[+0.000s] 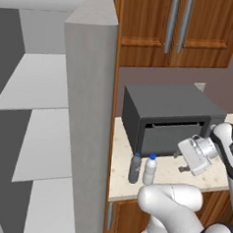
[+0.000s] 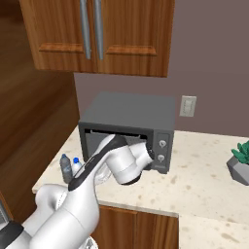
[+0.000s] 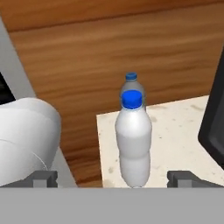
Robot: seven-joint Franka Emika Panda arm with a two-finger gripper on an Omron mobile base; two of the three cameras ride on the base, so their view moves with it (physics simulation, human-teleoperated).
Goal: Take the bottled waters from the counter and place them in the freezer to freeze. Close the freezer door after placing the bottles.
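The tool [image 3: 113,179] stands wide open and empty. Straight ahead of it, centred between its tips, the whitish-clear plastic bottle with a blue cap [image 3: 133,142] stands on the beige speckled stone surface [image 3: 175,127]. Directly behind that bottle is the smoky grey bottle [image 3: 131,83]. Closing off-centre could topple the near bottle into the far one; the dark grey microwave [image 3: 214,118] crowds one side.
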